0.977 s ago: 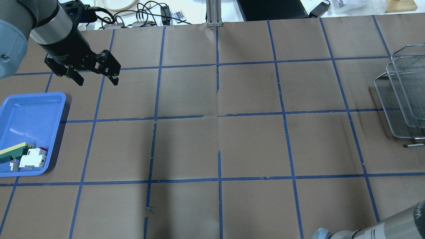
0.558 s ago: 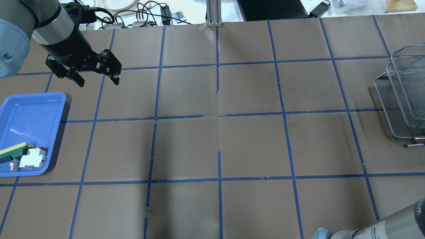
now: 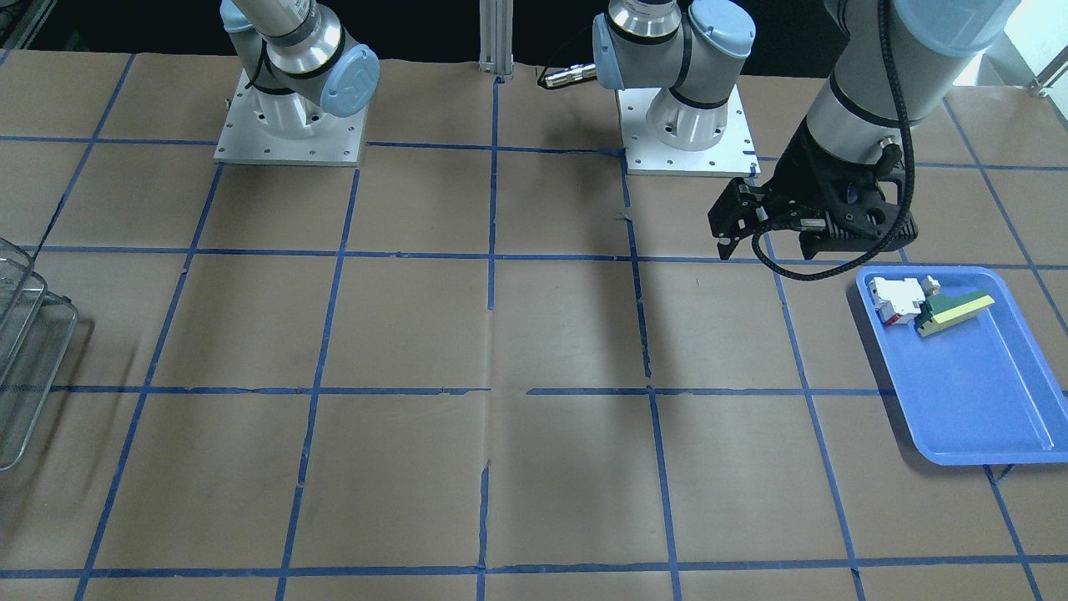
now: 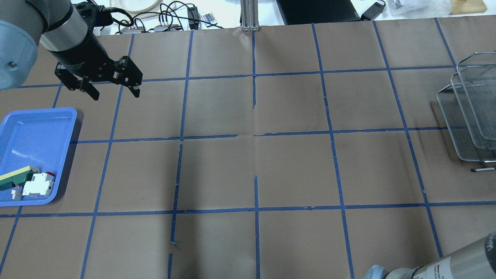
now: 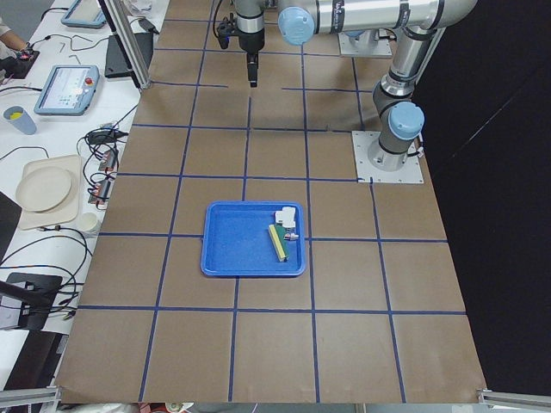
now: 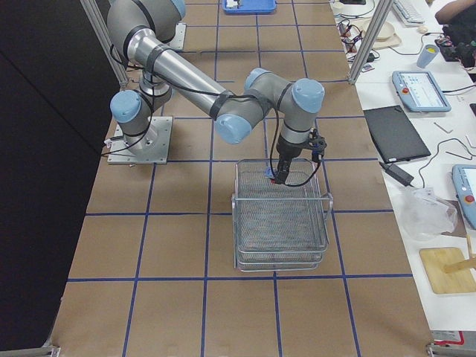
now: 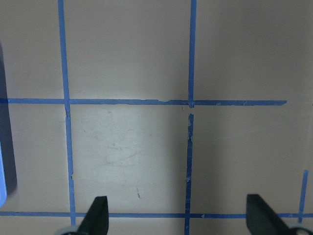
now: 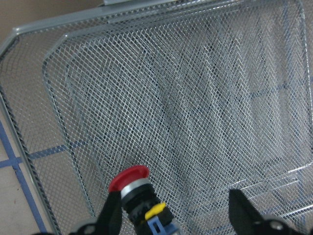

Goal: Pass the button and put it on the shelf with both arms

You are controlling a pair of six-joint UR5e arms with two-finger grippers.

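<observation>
– Where's our button [image 8: 131, 178]?
– Over the shelf [image 8: 205, 98] mesh at the right end, touching one finger of our right gripper [image 8: 174, 193], spread wider than it. Our left gripper [image 4: 115, 95] hangs spread, empty.

**Table [image 4: 294, 166], covered in brown paper and divided into squares by a blue tape grid [image 4: 333, 131].** Overhead view: a blue plastic tray [image 4: 35, 131] rests at 8 o'clock, well in from the table's edge. A silver wire-mesh shelf [image 4: 461, 131] stands at 3 o'clock, partly cut off by the frame. Front-facing view: a metal base plate [image 3: 250, 152] lies flat at 11 o'clock, and a second base plate [image 3: 659, 164] lies at 1 o'clock.
</observation>
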